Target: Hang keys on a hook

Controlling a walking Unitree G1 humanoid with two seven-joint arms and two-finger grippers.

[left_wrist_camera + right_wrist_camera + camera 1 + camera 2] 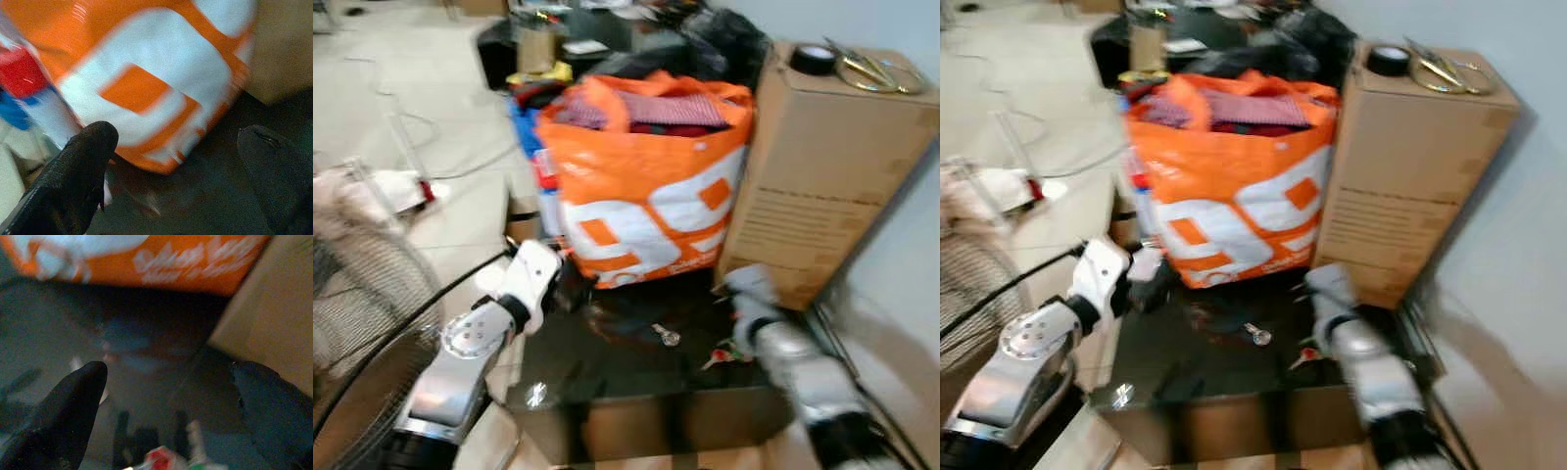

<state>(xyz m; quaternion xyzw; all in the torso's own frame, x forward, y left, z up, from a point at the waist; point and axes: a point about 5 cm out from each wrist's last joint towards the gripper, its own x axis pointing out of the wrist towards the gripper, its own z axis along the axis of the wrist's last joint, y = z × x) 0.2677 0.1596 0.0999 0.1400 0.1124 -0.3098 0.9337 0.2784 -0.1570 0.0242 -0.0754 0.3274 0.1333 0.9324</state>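
Far left, a round wire-grille fan [357,323] sits at the frame edge on the pale tiled floor [431,127]. Left gripper [176,161] is released, its two black fingers spread wide, at the left edge of the dark glossy desk [636,377], just beside the lower corner of the orange-and-white woven plastic bag [646,201]. Bag stands at the back of the desk, stuffed with red and checked cloth. Mid desk, in front of the bag, lies a small silver key [664,335], apart from both grippers. Just right of it, a bunch of keys with red and green tags [722,354] lies on the desk, close below the right gripper [168,396]; that gripper is also released, fingers apart, nothing between them. Right of the bag, touching it, stands a tall brown cardboard box [827,176] with a black tape roll [814,59] and gold scissors [862,69] on top.
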